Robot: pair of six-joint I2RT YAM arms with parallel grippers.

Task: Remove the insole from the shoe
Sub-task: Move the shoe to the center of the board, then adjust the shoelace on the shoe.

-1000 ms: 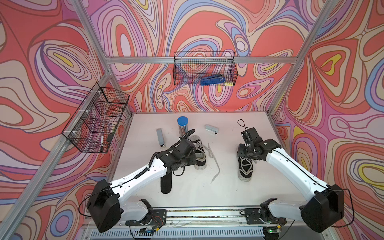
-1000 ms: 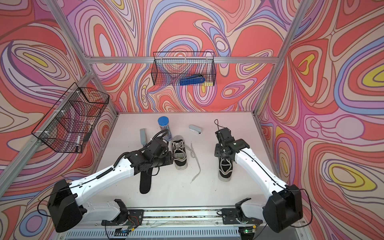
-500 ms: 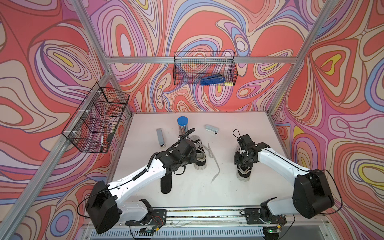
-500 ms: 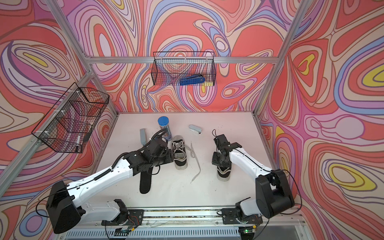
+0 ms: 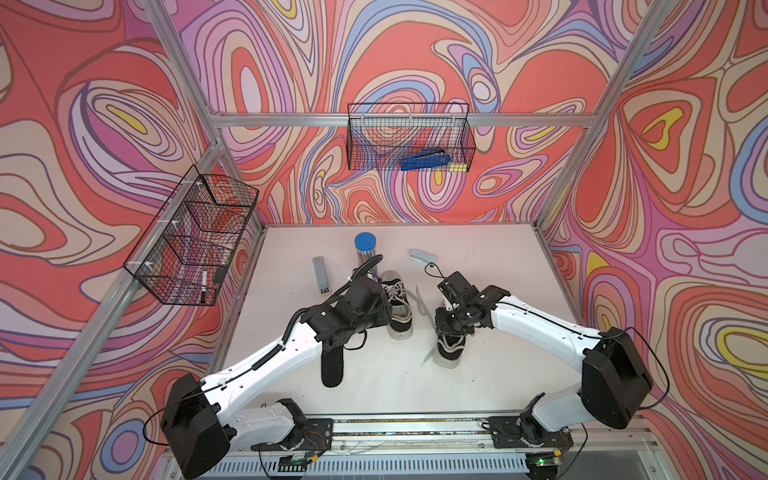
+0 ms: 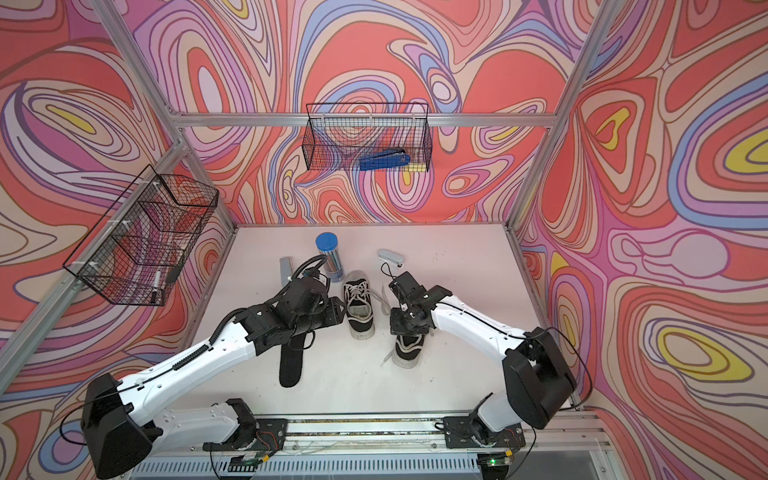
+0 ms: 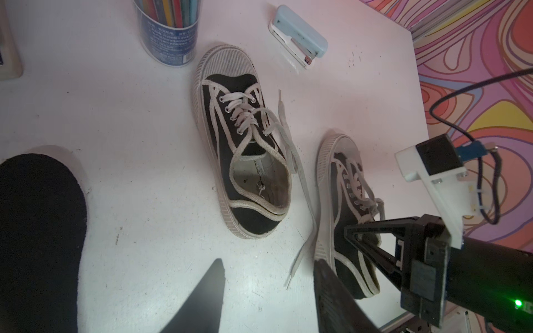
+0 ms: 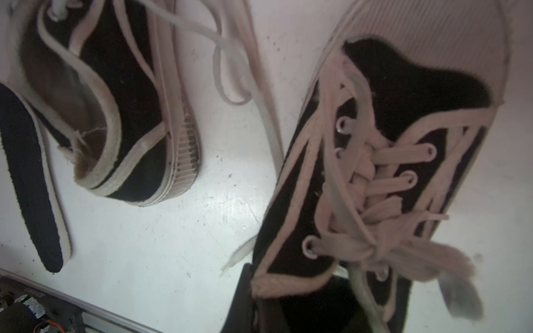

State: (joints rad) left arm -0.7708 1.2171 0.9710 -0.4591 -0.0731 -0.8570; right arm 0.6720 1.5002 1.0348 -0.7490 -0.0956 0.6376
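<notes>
Right gripper (image 5: 451,331) now down in shoe (image 5: 447,354) — closed.

In both top views the right pincer (image 5: 449,332) is down at the heel opening of the right shoe (image 5: 446,357) — its closed tips, and whatever may lie between them, are covered by its own wrist. The right wrist view shows that shoe blurred, its heel end cut off at the picture's lower edge. The loose black insole (image 5: 332,370) on the surface has its far end under the left arm (image 5: 291,349). The contents of the side basket (image 5: 183,266) are too small to name.
</notes>
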